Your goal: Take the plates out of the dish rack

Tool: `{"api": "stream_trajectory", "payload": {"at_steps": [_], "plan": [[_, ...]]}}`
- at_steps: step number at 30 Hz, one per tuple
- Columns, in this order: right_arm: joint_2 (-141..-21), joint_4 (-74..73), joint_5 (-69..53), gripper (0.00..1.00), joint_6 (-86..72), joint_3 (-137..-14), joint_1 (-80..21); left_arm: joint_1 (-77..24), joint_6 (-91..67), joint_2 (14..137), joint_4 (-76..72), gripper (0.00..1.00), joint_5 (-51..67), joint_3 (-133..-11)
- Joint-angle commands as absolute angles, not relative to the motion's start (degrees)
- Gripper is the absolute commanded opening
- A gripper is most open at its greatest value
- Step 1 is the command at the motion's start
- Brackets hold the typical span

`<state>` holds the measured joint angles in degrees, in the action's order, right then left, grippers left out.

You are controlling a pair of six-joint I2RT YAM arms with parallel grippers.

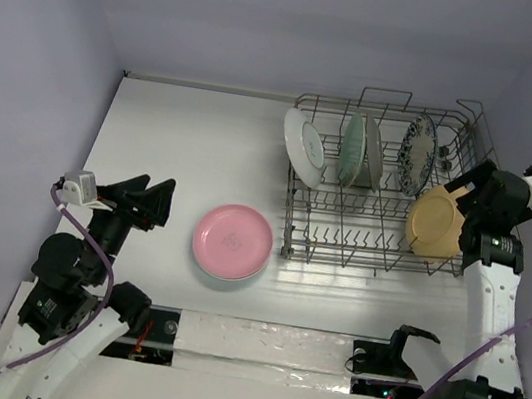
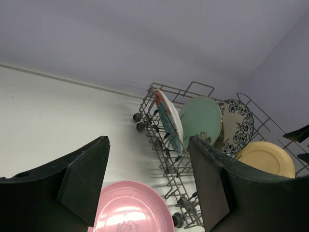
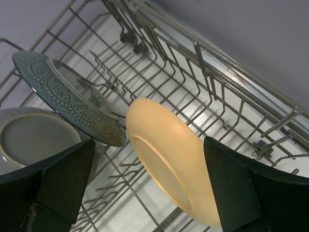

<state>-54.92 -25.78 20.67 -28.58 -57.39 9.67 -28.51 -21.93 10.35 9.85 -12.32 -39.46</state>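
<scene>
Dark fingers of the right pincer fill the bottom corners of its wrist view, spread wide. The yellow-orange plate sits between them, close against the right-hand finger and clear of the other. As far as I can tell, nothing is pinched.

That plate leans on edge at the near right corner of the dish rack, with its underside facing the right pincer. Its rim runs roughly along the gap between the fingers, so closing them should catch the edge. The right arm is at this plate. The left pincer hangs spread and empty over the desk, well apart on the left.

Further back in the rack, upright in the tines, stand a black-and-white patterned plate, a mint green plate and a white floral plate at the left end. A pink plate lies flat on the desk just left of the rack, apparently on top of another.

No writing can be read. The pink plate has a faint drawing at its centre, and a small red tag on a rack rail is too small to make out.
</scene>
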Motion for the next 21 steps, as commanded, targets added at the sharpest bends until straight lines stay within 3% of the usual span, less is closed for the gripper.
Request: {"api": "stream_trajectory", "payload": {"at_steps": [1,7,21], "plan": [[-56.0,-28.9,15.4,1.0,-25.8,-60.8,11.7,-30.5,-21.4,9.3,8.8,0.64,-14.4,-40.6],[-58.2,-30.8,8.1,1.0,-21.9,-61.4,17.4,-32.5,-21.1,9.1,9.0,0.64,-15.6,-40.9],[-57.9,-28.7,0.9,0.97,-21.8,-59.4,17.9,-34.2,-20.6,8.7,9.3,0.64,-16.8,-41.0]]}}
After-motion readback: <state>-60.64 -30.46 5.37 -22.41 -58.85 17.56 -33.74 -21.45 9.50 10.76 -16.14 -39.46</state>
